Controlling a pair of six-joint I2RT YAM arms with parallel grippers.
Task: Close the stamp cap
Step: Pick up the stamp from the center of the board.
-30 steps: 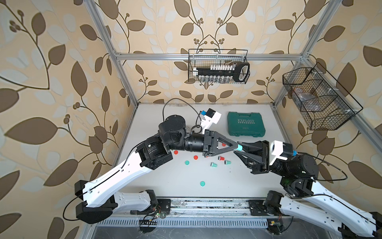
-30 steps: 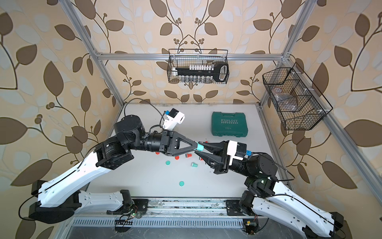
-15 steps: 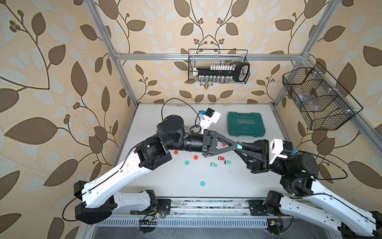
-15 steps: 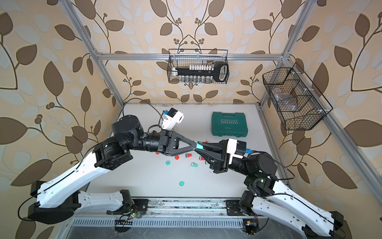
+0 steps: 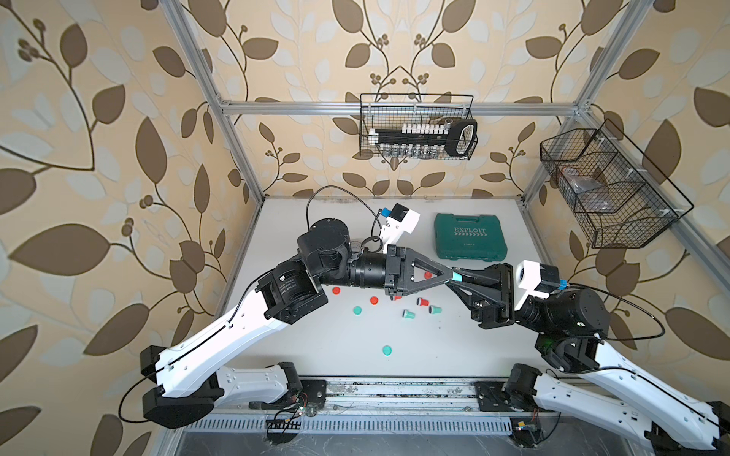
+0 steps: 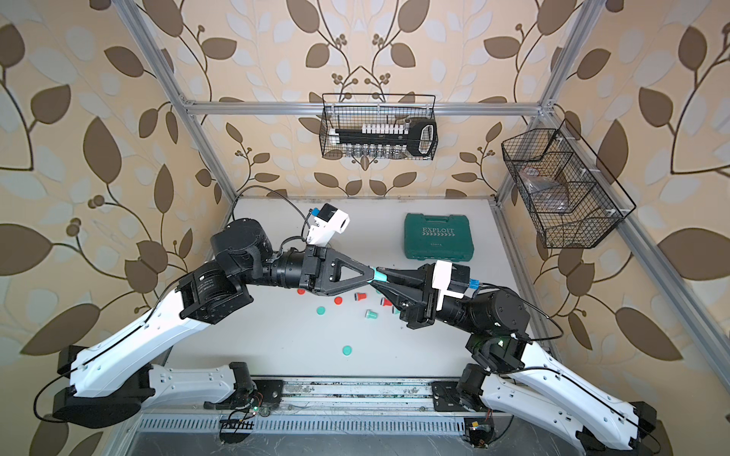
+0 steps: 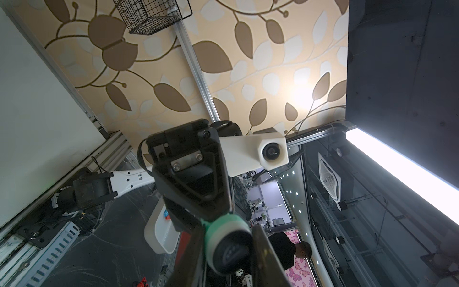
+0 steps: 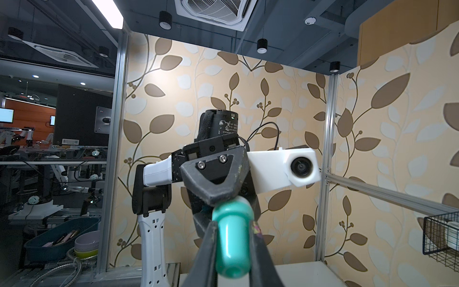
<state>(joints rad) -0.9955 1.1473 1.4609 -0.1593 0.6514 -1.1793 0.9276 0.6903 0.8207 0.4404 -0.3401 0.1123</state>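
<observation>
Since a second ago, the jaws of the right gripper (image 5: pixel 466 276) have been drawn tighter, while both arms have been shifted only slightly. That gripper is now clamped on the narrow shaft of the teal stamp (image 8: pixel 232 238), which is held in mid-air above the table (image 5: pixel 395 355). The stamp's wider end, which shows a dark round face in the left wrist view, is pinched between the fingers (image 7: pixel 263 251) of the left gripper (image 5: pixel 449 275). In both top views the two grippers are seen tip to tip, with only a short piece of teal showing between them. Whether the wide end is a seated cap or the stamp's own head cannot be told.

On the table below the grippers, several small pieces are scattered. A teal cap (image 5: pixel 387 349) lies alone toward the front, and a red cap (image 5: pixel 336 291) is seen under the left arm. Three small stamps (image 5: pixel 422 302) are grouped beneath the meeting point. A green case (image 5: pixel 470 237) is laid farther back. Two wire baskets (image 5: pixel 418 126) are hung on the walls.
</observation>
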